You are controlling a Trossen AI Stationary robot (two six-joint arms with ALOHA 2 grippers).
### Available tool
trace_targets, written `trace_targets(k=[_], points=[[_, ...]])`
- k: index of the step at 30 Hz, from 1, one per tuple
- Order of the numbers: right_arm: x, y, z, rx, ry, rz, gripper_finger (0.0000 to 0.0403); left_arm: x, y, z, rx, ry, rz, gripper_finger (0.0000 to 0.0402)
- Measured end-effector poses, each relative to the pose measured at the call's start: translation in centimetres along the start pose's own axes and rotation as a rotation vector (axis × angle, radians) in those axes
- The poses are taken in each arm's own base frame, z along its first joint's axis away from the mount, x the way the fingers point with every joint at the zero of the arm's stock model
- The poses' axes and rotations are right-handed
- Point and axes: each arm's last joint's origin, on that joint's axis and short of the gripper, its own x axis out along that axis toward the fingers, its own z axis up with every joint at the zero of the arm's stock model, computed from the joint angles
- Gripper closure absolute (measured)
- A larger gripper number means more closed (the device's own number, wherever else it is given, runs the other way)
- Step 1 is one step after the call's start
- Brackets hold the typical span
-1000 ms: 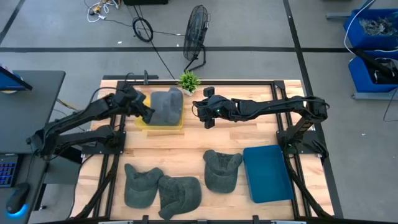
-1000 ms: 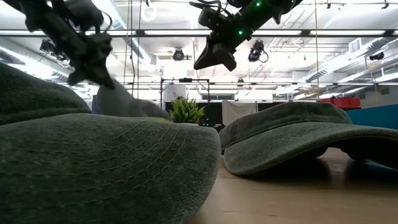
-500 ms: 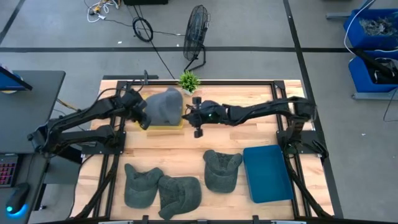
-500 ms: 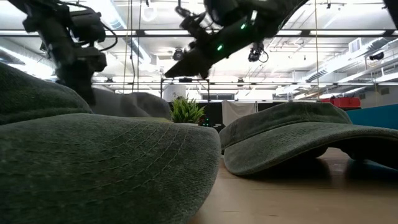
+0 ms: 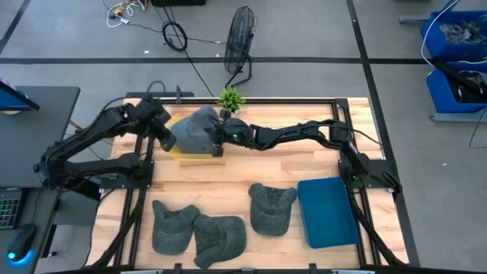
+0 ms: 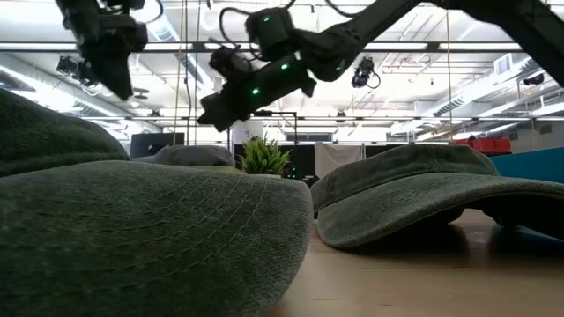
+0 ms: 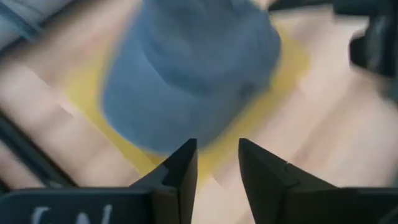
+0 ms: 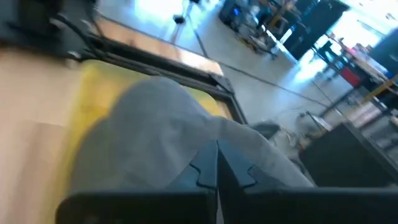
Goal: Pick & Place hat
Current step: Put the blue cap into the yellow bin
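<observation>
Presently catalogued, all placed against the yellow tray point(image 5: 196, 154) at the far side of the worktop point(image 5: 289, 164):

- Grey hat point(image 5: 196, 131): lay on the yellow tray, crown up, covering most of it; seen beyond the nearer caps in the low view point(image 6: 194, 155)
- Right hand point(image 5: 218, 137): reached across the worktop to the hat's edge on the side of the tray towards the plant; fingers point(image 8: 208, 171) pressed together with no gap, their tips in the air above the grey cloth; no cloth was pinched between them
- Left hand point(image 5: 169, 138): stood just off the opposite side of the tray, fingers point(image 7: 180, 171) parted by a narrow gap, holding nothing, the hat point(image 7: 186, 74) apart from them
- Potted plant point(image 5: 230, 98): just beyond the tray
- Three green caps point(image 5: 199, 232): well away from the tray, along the near edge
- Blue tray point(image 5: 327, 213): well apart from the yellow one, beside those caps
</observation>
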Motion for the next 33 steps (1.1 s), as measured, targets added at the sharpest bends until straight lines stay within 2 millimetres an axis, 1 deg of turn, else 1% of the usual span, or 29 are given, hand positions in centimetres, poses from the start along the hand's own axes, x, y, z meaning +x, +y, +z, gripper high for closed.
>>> trace_targets(k=[2,5,7,10,15,17,19,23,26,30,33], points=[[0.7,-0.3,-0.4,-0.001,0.07,-0.014,0.0402,-0.2,0.1,0.6,0.021,-0.068,0.054,0.0303],[1.1,-0.7,-1.4,0.024,0.208,-0.03,0.0402,0.8,0.2,0.4,0.025,-0.075,0.084,0.0338],[1.1,-0.9,-2.2,0.048,0.265,-0.015,0.0402,2.3,0.3,-0.1,0.019,-0.061,0.087,0.0363],[1.0,-0.8,-3.1,0.08,0.334,0.018,0.0402,5.2,0.6,-1.6,0.0,-0.022,0.095,0.0393],[0.8,-0.2,-3.5,0.106,0.347,0.193,0.0403,10.0,1.0,-4.0,-0.044,0.02,0.08,0.0393],[0.7,0.2,-3.6,0.129,0.354,0.259,0.0403,11.1,1.1,-4.9,-0.058,0.053,0.084,0.0392],[0.4,0.8,-3.8,0.127,0.385,0.308,0.0403,11.9,1.3,-5.6,-0.066,0.099,0.095,0.0391],[0.0,1.3,-3.7,0.109,0.412,0.329,0.0403,12.6,1.3,-5.9,-0.086,0.126,0.101,0.0391],[0.0,1.6,-3.6,0.098,0.421,0.31,0.0403,12.4,1.3,-5.6,-0.086,0.113,0.098,0.0391],[-0.5,1.5,-2.9,0.058,0.416,0.29,0.0403,10.9,1.0,-4.5,-0.086,0.086,0.091,0.0391],[-1.4,0.8,-1.4,0.019,0.389,0.258,0.0403,9.3,0.9,-3.6,-0.083,0.055,0.084,0.0395]])
